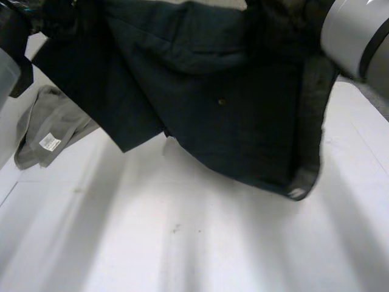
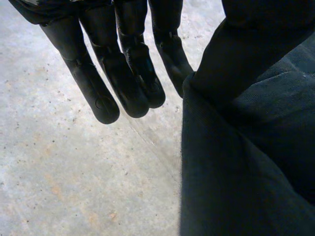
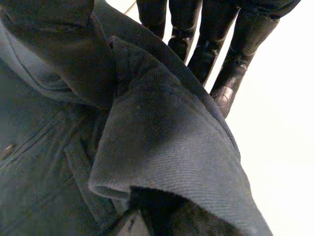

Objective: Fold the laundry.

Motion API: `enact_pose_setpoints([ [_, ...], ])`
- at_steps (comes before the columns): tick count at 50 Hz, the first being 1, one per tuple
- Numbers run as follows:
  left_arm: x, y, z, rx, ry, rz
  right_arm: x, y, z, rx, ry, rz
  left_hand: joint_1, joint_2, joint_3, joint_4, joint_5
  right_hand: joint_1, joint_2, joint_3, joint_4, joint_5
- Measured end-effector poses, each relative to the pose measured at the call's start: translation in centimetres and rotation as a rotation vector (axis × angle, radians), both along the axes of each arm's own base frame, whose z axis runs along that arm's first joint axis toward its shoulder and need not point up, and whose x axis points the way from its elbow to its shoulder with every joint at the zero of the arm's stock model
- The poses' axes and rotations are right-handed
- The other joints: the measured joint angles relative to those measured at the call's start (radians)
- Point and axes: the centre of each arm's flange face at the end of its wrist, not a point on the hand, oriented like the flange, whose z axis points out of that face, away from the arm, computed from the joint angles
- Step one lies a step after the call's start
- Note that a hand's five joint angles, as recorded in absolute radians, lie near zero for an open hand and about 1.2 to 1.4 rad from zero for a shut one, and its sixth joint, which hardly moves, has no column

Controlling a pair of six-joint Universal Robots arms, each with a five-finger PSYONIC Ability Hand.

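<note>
Garment, a dark one, hangs in the air between the two hands. Left hand has its fingers straight and pointing a little above level, most of them bare. The cloth starts at the finger nearest the thumb and looks pinched there against the thumb, falling away beside the hand in a plain sheet. Right hand is likewise straight-fingered, with a thick folded hem running up between fingers and thumb, so I judge it a pinch too, though cloth covers the contact itself. From those two holds the garment spreads across the head view, its long axis running from one hand to the other, with a small button near its middle. It sags lowest towards the robot's right, where a corner comes close to the table; whether it touches I cannot tell. Neither hand is nearer, since both hold it, so the coming move, probably laying it flat, turns on lowering both together. The white table towards the robot lies bare and gives room. At the robot's left a grey cloth with a white label lies just beside the hanging edge and could get covered.
</note>
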Motion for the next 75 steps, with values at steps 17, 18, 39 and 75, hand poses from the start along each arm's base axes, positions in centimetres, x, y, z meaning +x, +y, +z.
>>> enact_pose_setpoints([
  [17, -3.6, -5.1, -12.6, 0.386, -0.187, -0.033, 1.8, -6.1, -10.9, 0.284, 0.251, 0.024, 0.0, 0.0, 0.0, 0.0, 0.0, 0.0, 0.0, 0.0, 0.001, 0.0],
  [18, -4.2, -6.1, -14.2, 0.422, -0.207, -0.034, 2.1, -6.6, -12.9, 0.323, 0.289, 0.024, 0.0, 0.0, 0.0, 0.0, 0.0, 0.0, 0.0, 0.0, 0.003, 0.0],
  [39, -7.2, -13.5, -3.1, -0.353, 0.153, 0.061, 5.0, -15.1, -1.3, -0.524, -0.222, -0.196, 0.0, 0.001, 0.0, 0.001, 0.0, 0.008, 0.0, 0.0, 0.005, 0.0],
  [75, -6.9, -3.0, -22.2, 0.462, -0.373, -0.031, 1.6, -9.2, -22.9, 0.497, 0.415, -0.003, 0.0, 0.001, 0.001, 0.001, 0.0, -0.5, -0.631, -0.609, -0.622, -0.59],
])
